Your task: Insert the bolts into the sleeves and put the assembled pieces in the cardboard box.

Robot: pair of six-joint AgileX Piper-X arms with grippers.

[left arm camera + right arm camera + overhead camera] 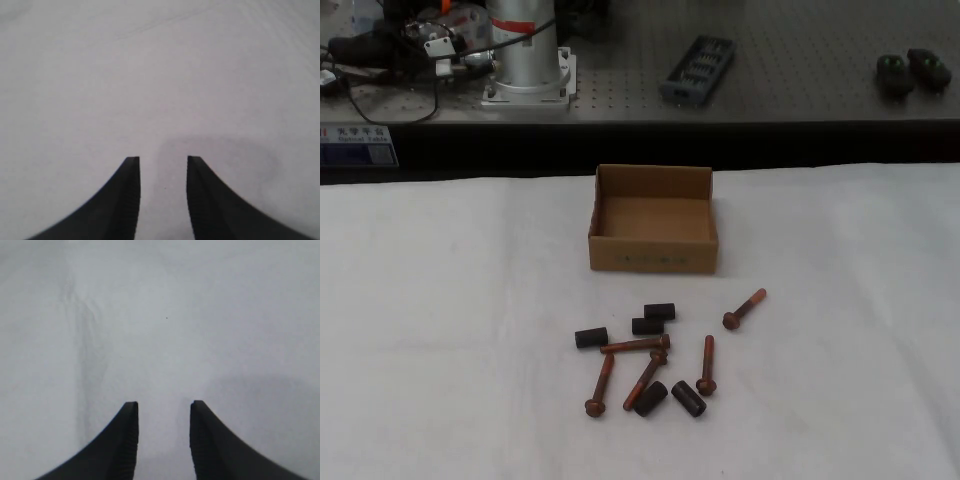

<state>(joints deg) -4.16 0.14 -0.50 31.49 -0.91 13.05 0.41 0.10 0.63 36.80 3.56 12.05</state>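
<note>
Several copper-coloured bolts [646, 380] and several short black sleeves [590, 338] lie scattered on the white cloth in the high view, just in front of the open cardboard box [653, 259]. One bolt [744, 308] lies apart to the right of the pile. The box looks empty inside. My left gripper [163, 162] hangs open over bare white cloth, nothing between its black fingers. My right gripper [164, 407] is likewise open above bare cloth, with a crease running past it.
The white cloth [440, 330] covers the bench on both sides of the pile. Behind it runs a perforated metal table with a silver post base [528, 60], cables, a dark tool holder [697, 68] and two dark objects [913, 70] at the far right.
</note>
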